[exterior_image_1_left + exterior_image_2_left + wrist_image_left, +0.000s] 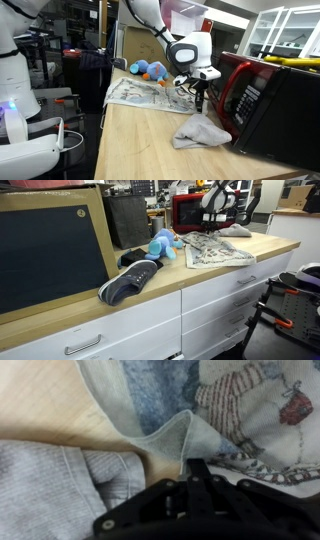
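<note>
Cloth point(140, 93) with the print spreads out away from the gripper point(197, 100), which is pinched tight on its puckered edge point(185, 435). Grey rag point(203, 131) sits just beside the fingers, with the microwave point(270, 105) close by.

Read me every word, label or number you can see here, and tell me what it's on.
None can be read.
On the microwave keypad: marks too blurred.
On the cloth: pictures; any lettering too blurred.
On the board: no writing.
</note>
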Robot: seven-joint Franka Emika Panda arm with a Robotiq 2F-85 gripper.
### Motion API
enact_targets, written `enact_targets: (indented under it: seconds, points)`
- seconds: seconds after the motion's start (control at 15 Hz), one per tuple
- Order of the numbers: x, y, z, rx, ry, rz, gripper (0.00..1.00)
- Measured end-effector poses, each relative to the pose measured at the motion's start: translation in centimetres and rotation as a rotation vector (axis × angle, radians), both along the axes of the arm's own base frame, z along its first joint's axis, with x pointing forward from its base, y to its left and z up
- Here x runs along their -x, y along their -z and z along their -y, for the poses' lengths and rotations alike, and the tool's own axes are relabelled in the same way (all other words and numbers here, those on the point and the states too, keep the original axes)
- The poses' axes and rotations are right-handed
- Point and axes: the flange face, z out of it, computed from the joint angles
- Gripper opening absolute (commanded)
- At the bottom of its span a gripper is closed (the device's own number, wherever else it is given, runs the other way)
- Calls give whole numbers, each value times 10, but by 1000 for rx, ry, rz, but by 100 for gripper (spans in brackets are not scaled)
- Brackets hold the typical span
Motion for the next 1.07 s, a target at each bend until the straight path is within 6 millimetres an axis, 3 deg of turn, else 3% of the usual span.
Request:
enact_targets:
  seconds: [0.07,0.13,0.27,0.53,0.87,1.07]
  points:
    - [0,1,3,24,-6,11,0]
    - [-1,2,5,47,-10,25,26]
    - [-1,3,7,63,-12,34,32]
    - [1,-3,7,39,-54,-20,62]
    - [14,-36,8,-51,-169,-148,99]
    - [20,-61,3,-75,-216,-182,100]
